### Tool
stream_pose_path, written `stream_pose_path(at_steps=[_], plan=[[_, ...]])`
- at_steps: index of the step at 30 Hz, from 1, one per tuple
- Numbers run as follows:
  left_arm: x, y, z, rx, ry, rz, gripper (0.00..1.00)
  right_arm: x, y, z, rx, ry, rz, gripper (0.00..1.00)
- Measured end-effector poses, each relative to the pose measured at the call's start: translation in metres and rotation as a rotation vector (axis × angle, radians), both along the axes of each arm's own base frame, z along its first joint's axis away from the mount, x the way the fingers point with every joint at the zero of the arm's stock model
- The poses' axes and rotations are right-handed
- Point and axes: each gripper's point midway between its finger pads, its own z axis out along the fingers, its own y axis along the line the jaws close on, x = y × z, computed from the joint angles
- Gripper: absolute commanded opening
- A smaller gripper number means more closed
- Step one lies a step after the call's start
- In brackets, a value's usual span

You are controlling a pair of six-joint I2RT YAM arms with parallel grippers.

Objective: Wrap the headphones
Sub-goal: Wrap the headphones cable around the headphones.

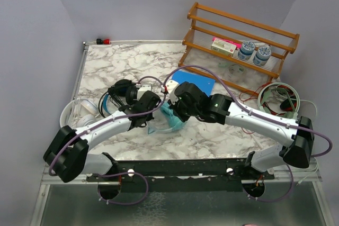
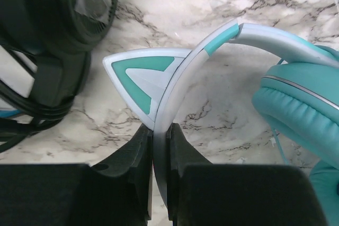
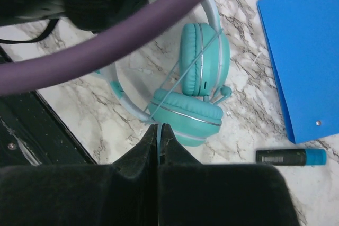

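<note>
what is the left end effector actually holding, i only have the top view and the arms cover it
Observer: The left end effector is clamped on the headband of the teal headphones, right beside a cat ear.
Operator: and the right one
Observer: The right end effector is shut, seemingly pinching the thin cable, which runs taut across both ear cups.
Operator: anything near it
Observer: A black marker lies beside the blue folder.

On the marble table [image 1: 122, 62], the left end effector [image 1: 154, 125] and right end effector [image 1: 170, 114] meet at the teal headphones [image 1: 174, 123], with black headphones [image 1: 119, 91] just left, a blue folder [image 1: 201, 83] behind, and a wooden rack [image 1: 243, 20] far right.
</note>
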Motion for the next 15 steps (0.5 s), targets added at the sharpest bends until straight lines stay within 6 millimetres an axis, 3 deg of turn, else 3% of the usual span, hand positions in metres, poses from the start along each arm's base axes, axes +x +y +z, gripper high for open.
stream_pose_path(at_steps=[8,15], plan=[[0.004,0.008,0.046,0.128,-0.139,-0.079,0.00,0.008,-0.025,-0.003,-0.123,-0.034,-0.053,0.01],[0.004,-0.007,0.075,0.213,-0.180,-0.253,0.00,0.017,-0.027,0.005,-0.152,-0.103,-0.033,0.01]])
